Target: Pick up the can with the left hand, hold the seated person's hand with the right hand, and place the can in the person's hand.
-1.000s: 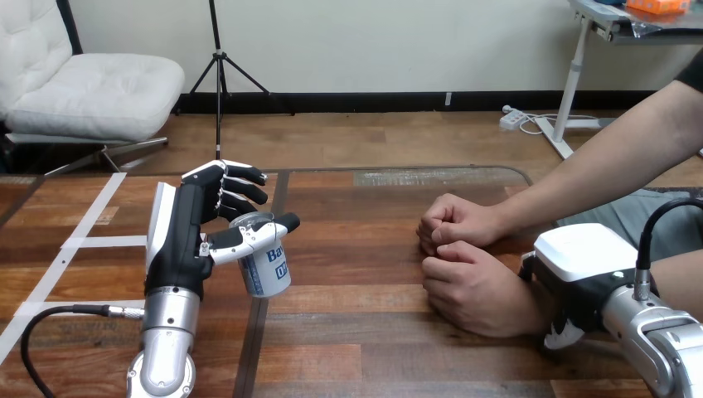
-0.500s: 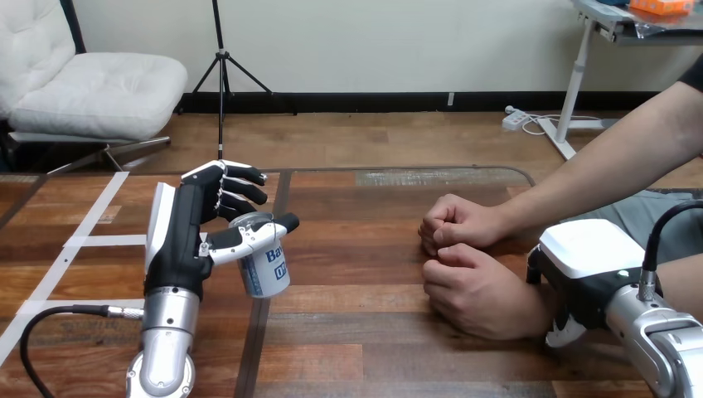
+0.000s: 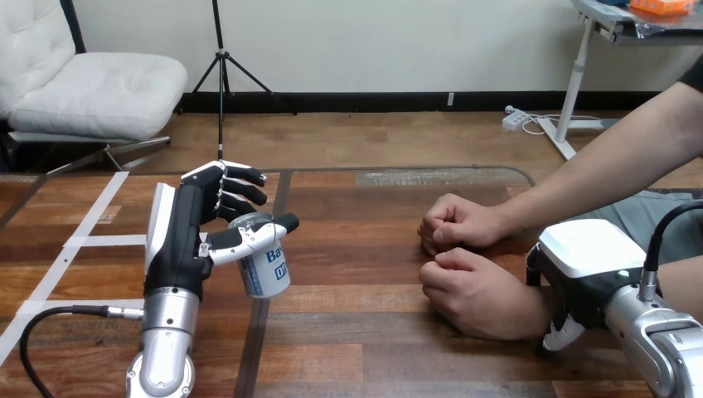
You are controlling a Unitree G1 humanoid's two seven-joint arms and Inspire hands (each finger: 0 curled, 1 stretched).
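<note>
The left hand (image 3: 178,240) has its fingers round the tilted can (image 3: 267,267) — it is well away from the person's near hand (image 3: 477,286), a closed fist — and I cannot tell the right hand (image 3: 580,278) hold.

The robot's black left hand (image 3: 176,245) carried a white back shell and black-and-white jointed fingers (image 3: 242,177); the right hand (image 3: 584,259) was white-shelled too, both forearms (image 3: 168,325) silver.

You've got a white can (image 3: 269,274) with blue print, black-and-white left hand (image 3: 178,249), brown wood-grain table (image 3: 365,332), white tape strips (image 3: 104,241) on it.
</note>
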